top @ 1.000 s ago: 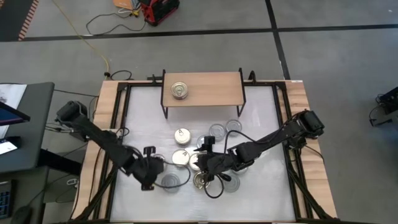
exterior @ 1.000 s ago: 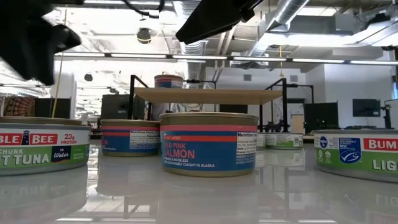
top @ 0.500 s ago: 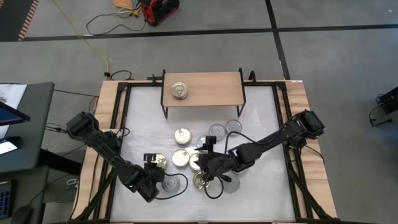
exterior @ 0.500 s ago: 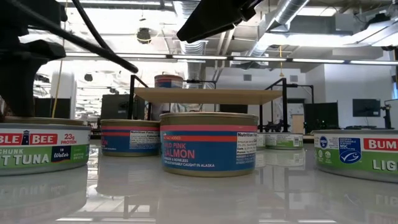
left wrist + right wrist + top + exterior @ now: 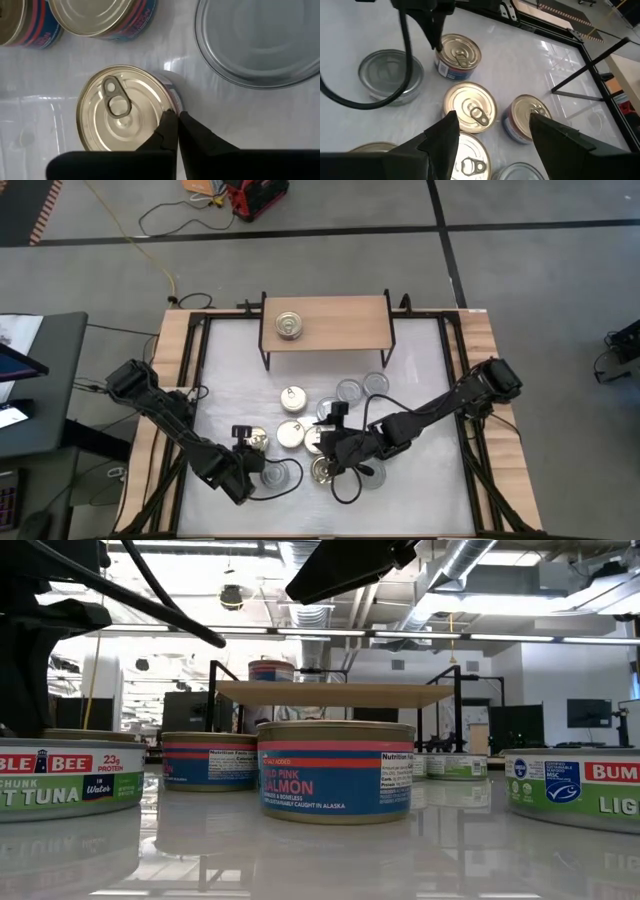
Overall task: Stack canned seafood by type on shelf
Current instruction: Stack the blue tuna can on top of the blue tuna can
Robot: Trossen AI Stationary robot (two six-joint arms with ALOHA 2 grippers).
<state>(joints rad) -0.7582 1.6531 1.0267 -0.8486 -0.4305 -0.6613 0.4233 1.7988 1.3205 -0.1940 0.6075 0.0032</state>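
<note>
Two dark fingers of the left gripper (image 5: 174, 116) are pressed together, with nothing between them, their tips at the rim of a gold-lidded can (image 5: 125, 107) whose pull tab points away from the fingers. Just beyond that tin sit two more cans with blue and red labels (image 5: 105, 20), and off to the side of the fingers lies a silver-lidded can (image 5: 257, 42), apart from the gripper. From above, the left gripper (image 5: 252, 450) sits at the near-left edge of the cluster of tins. The right gripper (image 5: 492, 127) hangs with its fingers spread and empty above another gold-lidded tin (image 5: 470, 106), other cans close around it. Well beyond both grippers stands the shelf (image 5: 325, 322), a single can (image 5: 289, 326) on its board.
</note>
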